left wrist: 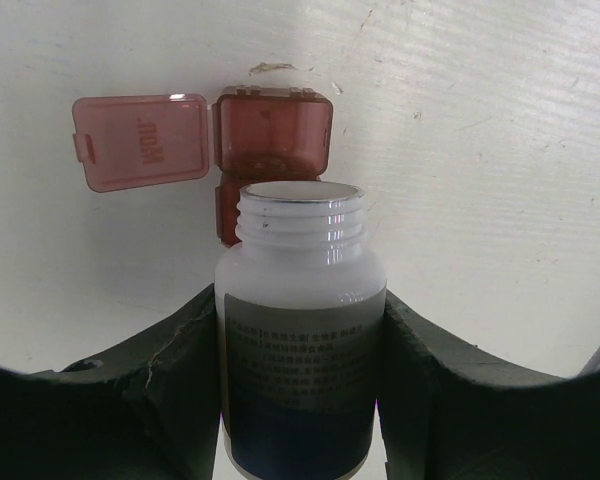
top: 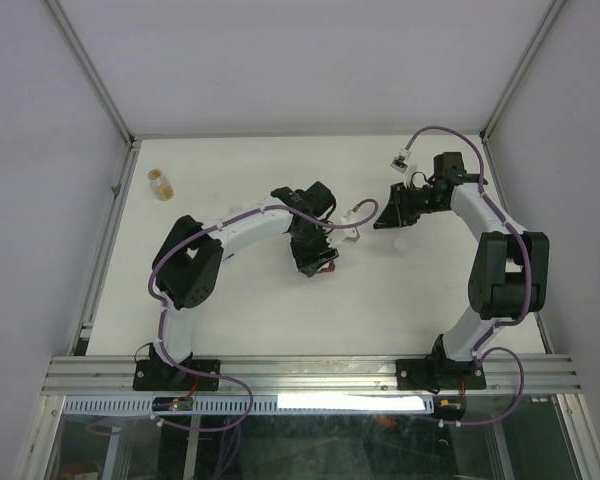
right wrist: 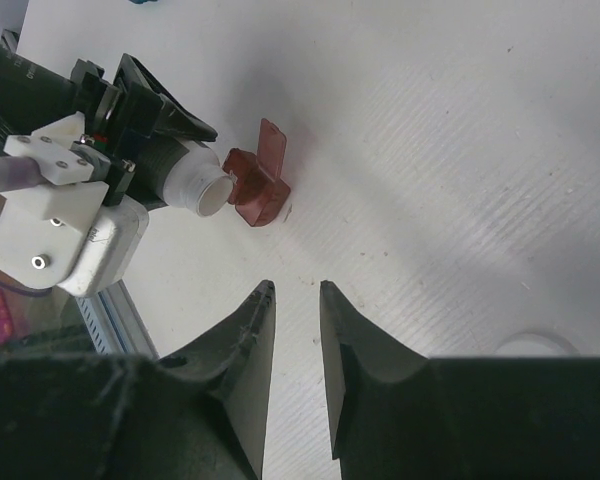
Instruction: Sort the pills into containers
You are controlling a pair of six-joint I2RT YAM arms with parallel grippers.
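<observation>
Beyond frosted threaded bottle, translucent dark red box, square lid open.

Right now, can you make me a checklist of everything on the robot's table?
Surface: white table, lightly scuffed, no spills seen.
Job's things: dark red box, one lid open, on the table just beyond the mouth of the white bottle; no pills seen.
Clutter: amber vial at the far left; white cap by the right arm.
Grippers: left gripper shut on the open bottle; right gripper slightly open, empty.
Cables: purple cables along both arms.
Surroundings: grey walls; metal rail at the near edge.
</observation>
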